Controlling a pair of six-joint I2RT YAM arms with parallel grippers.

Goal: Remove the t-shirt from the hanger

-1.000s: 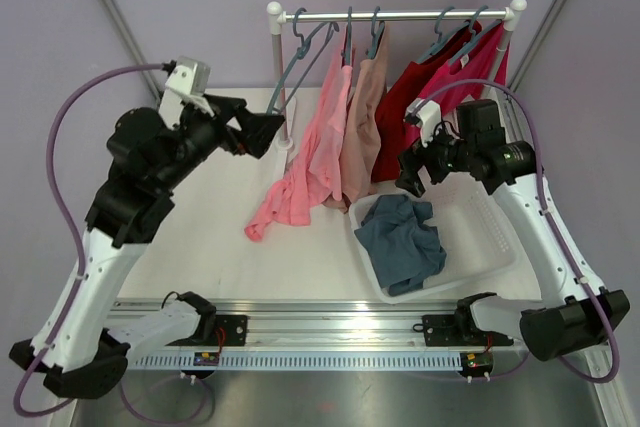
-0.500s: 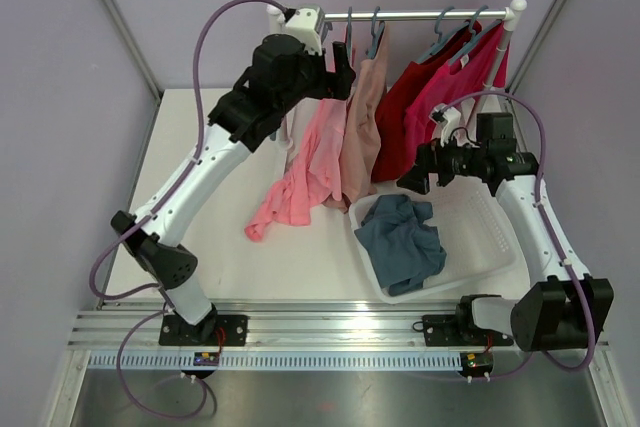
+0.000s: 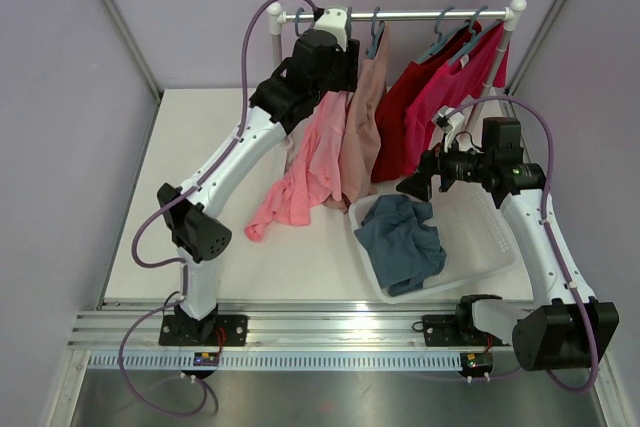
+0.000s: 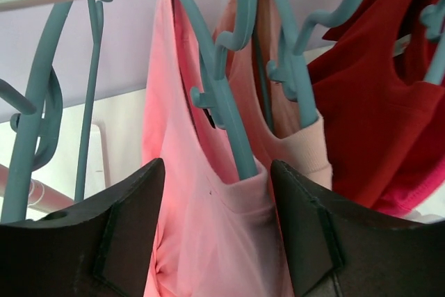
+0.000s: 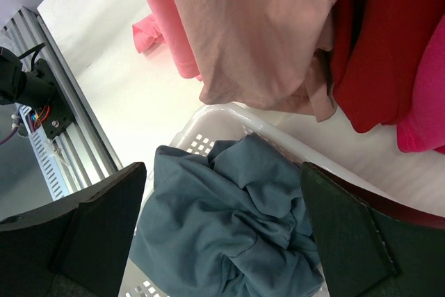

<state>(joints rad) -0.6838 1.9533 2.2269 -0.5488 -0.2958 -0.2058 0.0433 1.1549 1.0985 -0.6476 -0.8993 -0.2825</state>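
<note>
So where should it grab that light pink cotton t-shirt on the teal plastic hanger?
Probably at the neckline of the light pink cotton t-shirt, where the collar wraps the stem of the teal plastic hanger, coming from the front. Lower, the cloth hangs limp; the collar is a thicker band. The left gripper has its open jaws either side of it.

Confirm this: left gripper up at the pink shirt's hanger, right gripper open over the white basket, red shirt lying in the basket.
One error: the white basket holds a blue-grey shirt, not a red one, as the right wrist view shows. The left gripper is at the pink shirt's hanger, the right gripper open over the basket.
</note>
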